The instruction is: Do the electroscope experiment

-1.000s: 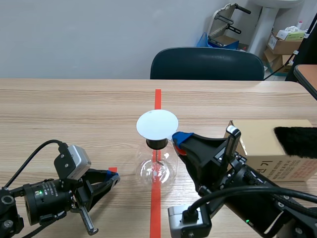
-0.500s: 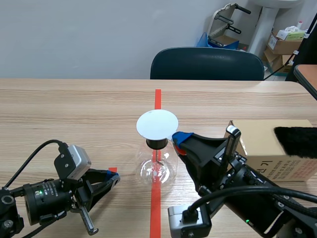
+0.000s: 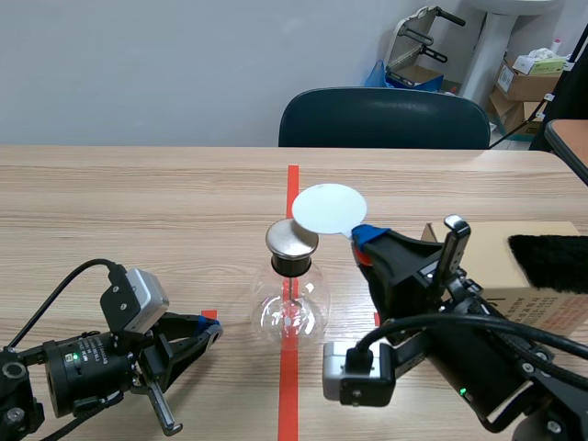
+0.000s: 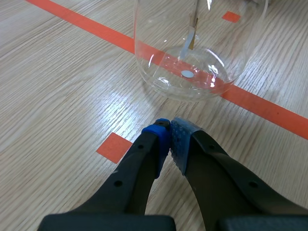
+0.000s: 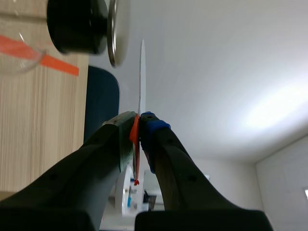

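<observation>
At bench (image 3: 110, 202) centre, on the red tape line, you find the electroscope flask (image 3: 290, 310) upright, its metal cap (image 3: 292, 240) uncovered. Your right hand (image 3: 362, 236) is clamped on the white disc (image 3: 328, 206), held just above and beside the cap. Your left hand (image 4: 169, 134) is closed on nothing, near the flask base.

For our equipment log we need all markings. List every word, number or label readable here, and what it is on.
Cardboard box, front: dark print, partly hidden, too small to read.
Left arm's black housing: tiny white print, unreadable.
Background cartons: labels too blurred to read.
White disc in the right pincer: no text.
Nothing can be quoted.
</observation>
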